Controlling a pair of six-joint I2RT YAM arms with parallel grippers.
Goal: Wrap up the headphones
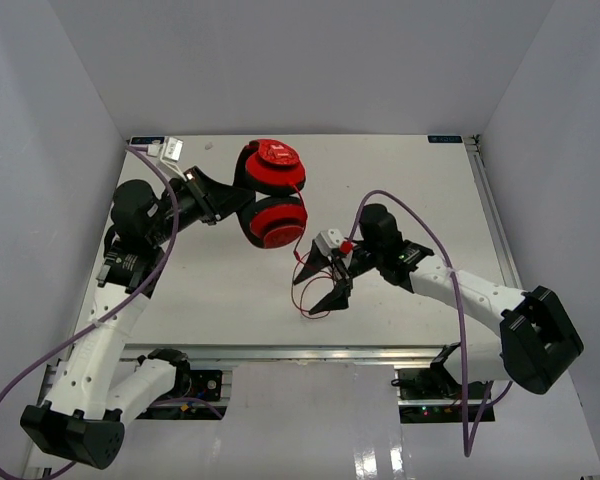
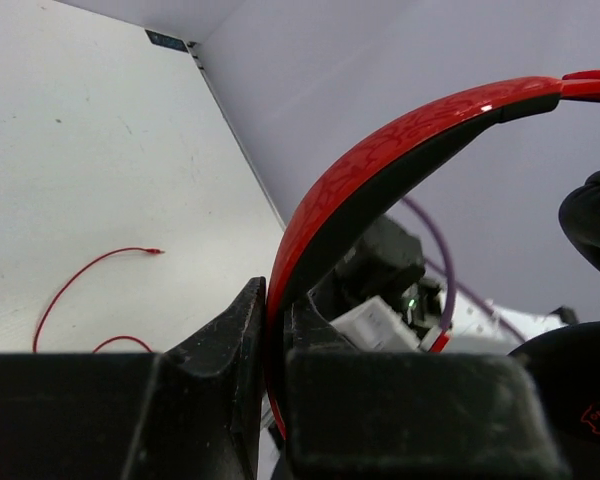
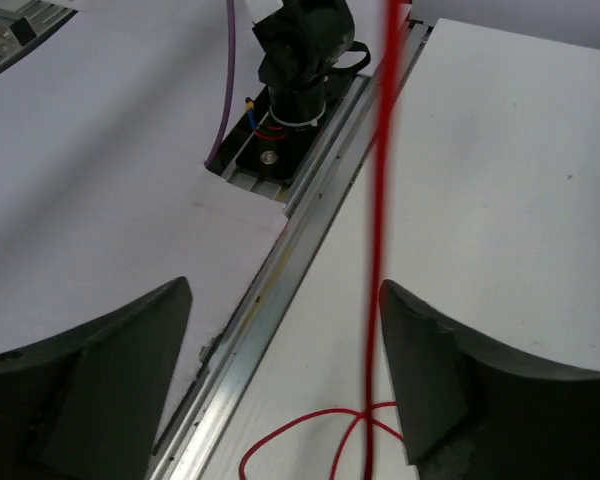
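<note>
The red headphones (image 1: 272,195) are held up at the table's back centre, two round cups one above the other. My left gripper (image 1: 223,203) is shut on their red and black headband (image 2: 380,160), which passes between the fingers in the left wrist view. The thin red cord (image 1: 305,275) hangs from the upper cup and loops on the table. My right gripper (image 1: 330,278) is open, fingers pointing left over the loops. In the right wrist view the cord (image 3: 378,220) hangs between the spread fingers, close to the right finger (image 3: 435,380), and I cannot tell whether they touch.
A metal rail (image 1: 280,352) runs along the table's near edge, also seen in the right wrist view (image 3: 280,280). A small white box (image 1: 167,149) is mounted on my left wrist. White walls enclose the table. Purple arm cables (image 1: 435,245) trail over the right arm.
</note>
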